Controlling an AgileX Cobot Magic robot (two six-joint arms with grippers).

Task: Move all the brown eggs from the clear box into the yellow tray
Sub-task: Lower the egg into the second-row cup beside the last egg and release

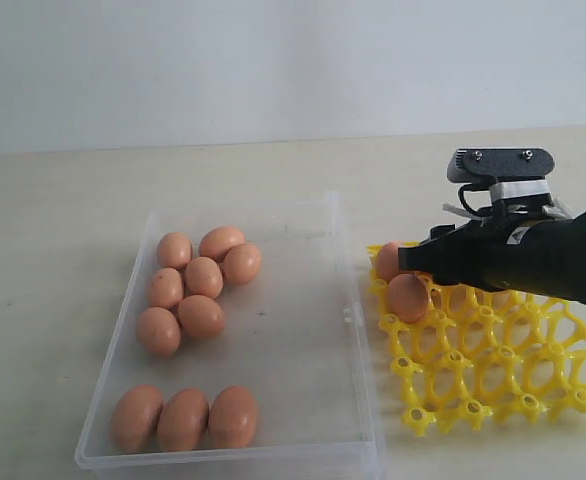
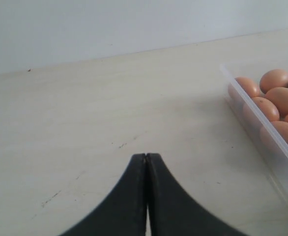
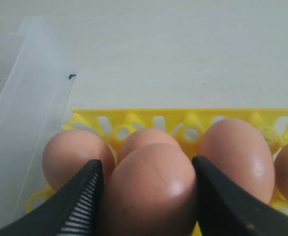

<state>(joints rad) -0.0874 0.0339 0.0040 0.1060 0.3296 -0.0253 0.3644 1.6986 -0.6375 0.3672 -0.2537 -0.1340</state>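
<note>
Right gripper: fingers clamped on one brown egg over the yellow tray, close beside tray eggs. Left gripper: jaws pressed together over the table, near the clear box, which holds ten boxed eggs.

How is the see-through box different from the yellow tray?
The clear box is see-through with a flat, smooth floor; the yellow tray is a bright lattice of round cells. In the clear box the brown eggs lie loose; in the yellow tray they sit in cells. Both rest on the table and hold eggs.
</note>
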